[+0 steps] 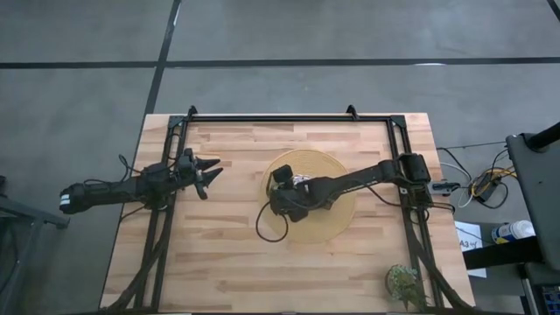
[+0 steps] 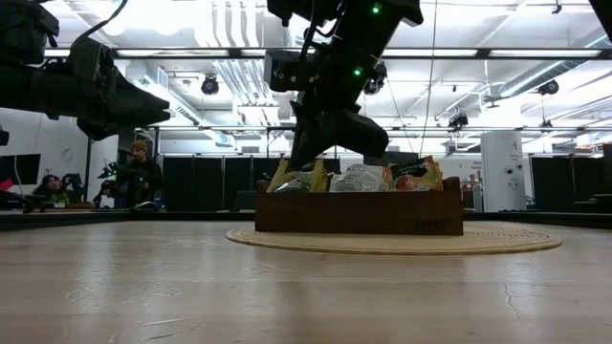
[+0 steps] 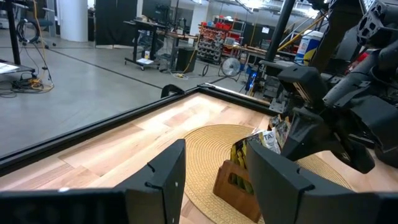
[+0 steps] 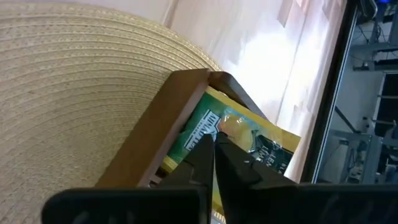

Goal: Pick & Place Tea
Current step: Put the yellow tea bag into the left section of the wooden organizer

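Two arms in frame, only the right one at work. Right gripper [image 4: 214,149] is down at one end of the wooden tray [image 4: 163,118], fingers pressed together with the tips on a yellow-green tea packet [image 4: 249,138] in that end compartment. From the right wrist view I can't tell if the tips pinch the packet's edge or just press on its face.

Tray sits on a round woven mat [image 1: 308,194] near the middle of the counter [image 1: 227,262], a bit toward the right edge. In the low view, tea packets [image 2: 356,178] stand up out of the tray [image 2: 359,212]: yellow-green ones at the end under the right gripper [image 2: 330,143], a white one in the middle, orange ones at the other end.

Left gripper [image 1: 208,175] hangs above the counter near the left edge, well apart from the mat, fingers spread with nothing between them; left wrist view confirms the gap [image 3: 214,180] and shows it facing the tray [image 3: 233,180].

Small potted plant [image 1: 404,284] at the counter's near right corner. People [image 2: 139,172] stand in the room beyond the counter.
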Robot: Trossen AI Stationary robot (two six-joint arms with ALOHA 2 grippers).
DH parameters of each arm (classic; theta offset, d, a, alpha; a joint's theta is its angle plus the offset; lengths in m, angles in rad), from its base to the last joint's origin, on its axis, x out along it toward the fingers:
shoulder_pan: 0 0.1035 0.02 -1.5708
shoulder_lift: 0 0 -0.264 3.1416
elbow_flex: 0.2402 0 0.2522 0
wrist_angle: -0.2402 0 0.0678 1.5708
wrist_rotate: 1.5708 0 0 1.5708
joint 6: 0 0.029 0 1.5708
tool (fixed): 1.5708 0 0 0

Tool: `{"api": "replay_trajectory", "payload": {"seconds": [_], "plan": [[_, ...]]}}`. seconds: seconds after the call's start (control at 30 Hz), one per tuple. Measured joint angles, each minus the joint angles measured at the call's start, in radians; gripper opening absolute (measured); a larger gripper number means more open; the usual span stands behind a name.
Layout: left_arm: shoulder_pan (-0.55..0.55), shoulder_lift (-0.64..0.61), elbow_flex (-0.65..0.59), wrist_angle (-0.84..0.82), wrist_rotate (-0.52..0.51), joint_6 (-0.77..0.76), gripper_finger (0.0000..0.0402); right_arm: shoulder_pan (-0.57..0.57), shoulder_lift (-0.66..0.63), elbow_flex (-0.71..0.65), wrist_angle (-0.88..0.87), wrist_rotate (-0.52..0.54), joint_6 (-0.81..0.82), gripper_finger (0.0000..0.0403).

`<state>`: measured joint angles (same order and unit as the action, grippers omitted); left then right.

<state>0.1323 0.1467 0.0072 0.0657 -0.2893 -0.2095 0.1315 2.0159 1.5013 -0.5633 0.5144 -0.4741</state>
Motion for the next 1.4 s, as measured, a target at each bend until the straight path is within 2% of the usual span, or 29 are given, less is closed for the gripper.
{"api": "replay_trajectory", "payload": {"seconds": [0.1, 0.3, 0.67, 0.77, 1.03, 1.4], "plan": [[0.000, 0.000, 0.000, 0.000, 0.000, 0.000, 0.0163, -0.006, 0.000, -0.004, 0.012, -0.004, 0.006, 0.0009], [0.000, 0.000, 0.000, 0.000, 0.000, 0.000, 0.0163, -0.030, 0.023, -0.034, 0.057, -0.082, 0.033, 0.0008], [0.000, 0.000, 0.000, 0.000, 0.000, 0.000, 0.0163, -0.038, 0.085, -0.037, 0.063, -0.064, 0.034, 0.0008], [0.000, 0.000, 0.000, 0.000, 0.000, 0.000, 0.0163, -0.037, 0.077, -0.032, 0.054, -0.089, 0.033, 0.0008], [0.000, 0.000, 0.000, 0.000, 0.000, 0.000, 0.0163, -0.036, 0.051, -0.032, 0.004, -0.290, 0.011, 0.0008], [0.000, 0.000, 0.000, 0.000, 0.000, 0.000, 0.0163, -0.036, -0.053, -0.039, -0.049, -0.301, 0.017, 0.0008]]}}
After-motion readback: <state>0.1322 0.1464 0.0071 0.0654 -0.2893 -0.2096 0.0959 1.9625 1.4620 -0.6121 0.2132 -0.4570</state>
